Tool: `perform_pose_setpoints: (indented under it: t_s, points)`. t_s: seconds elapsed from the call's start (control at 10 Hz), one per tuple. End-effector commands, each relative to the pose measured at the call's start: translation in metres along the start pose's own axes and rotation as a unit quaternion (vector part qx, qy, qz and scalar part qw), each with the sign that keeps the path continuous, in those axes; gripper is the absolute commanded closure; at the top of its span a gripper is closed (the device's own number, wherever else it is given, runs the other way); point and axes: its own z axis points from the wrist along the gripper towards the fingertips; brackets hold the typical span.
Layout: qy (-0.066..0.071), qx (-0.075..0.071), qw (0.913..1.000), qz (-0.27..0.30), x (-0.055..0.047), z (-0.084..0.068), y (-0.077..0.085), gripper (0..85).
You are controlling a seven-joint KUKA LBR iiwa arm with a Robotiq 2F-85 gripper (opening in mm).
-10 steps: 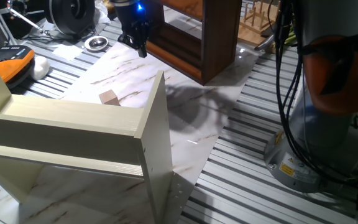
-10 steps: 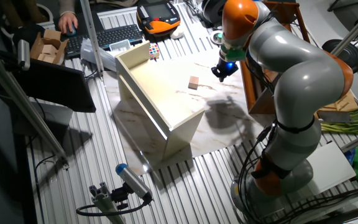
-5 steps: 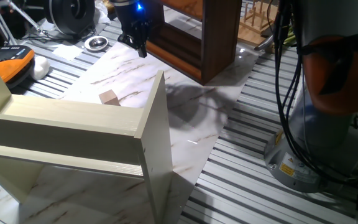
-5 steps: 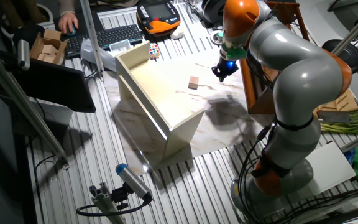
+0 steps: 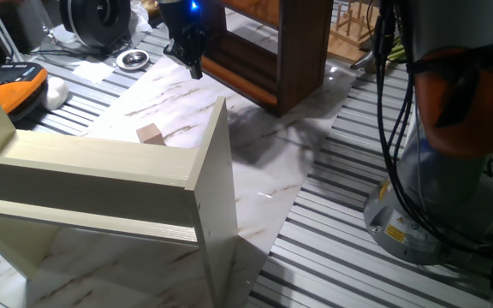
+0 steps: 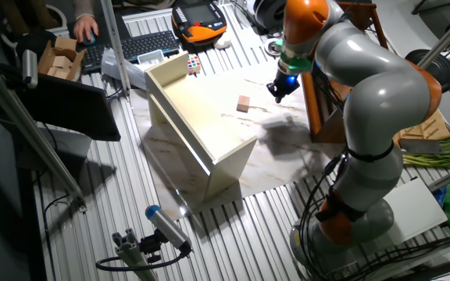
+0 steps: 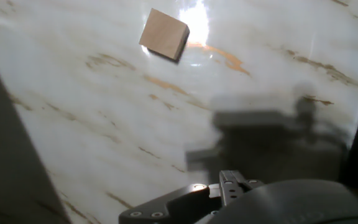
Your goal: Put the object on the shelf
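The gripper (image 5: 193, 58) hangs at the top centre of one fixed view, above the marbled sheet (image 5: 255, 162) and just in front of the dark brown shelf (image 5: 272, 51), with nothing between its fingers; they are closed. The wooden cube (image 5: 150, 133) lies on the sheet at middle left of that view, well apart from the gripper and just behind the top board of the pale cream shelf unit (image 5: 118, 171). In the other fixed view the gripper (image 6: 280, 84) sits upper right of centre, with the cube (image 6: 244, 103) to its left. The hand view shows the cube (image 7: 163, 34) at the top centre, turned at an angle, and the hand's own shadow on the sheet. Compared with a second ago, the gripper has barely moved and the cube lies where it was.
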Motion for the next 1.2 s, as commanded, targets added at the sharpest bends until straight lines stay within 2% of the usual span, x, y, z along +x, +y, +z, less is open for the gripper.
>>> perform_pose_setpoints:
  t_s: [0.0, 0.3, 0.6, 0.8, 1.1]
  points:
    - [0.0, 0.0, 1.0, -0.001, 0.0, 0.0, 0.0, 85.0]
    - [-0.007, 0.006, 0.9998, 0.016, -0.002, 0.003, 0.003, 85.0]
    - [-0.005, 0.014, 0.9995, 0.029, -0.015, 0.013, 0.013, 85.0]
    - [-0.009, 0.016, 0.999, 0.04, -0.03, 0.024, 0.021, 85.0]
    - [-0.008, 0.016, 0.9988, 0.046, -0.063, 0.047, 0.028, 85.0]
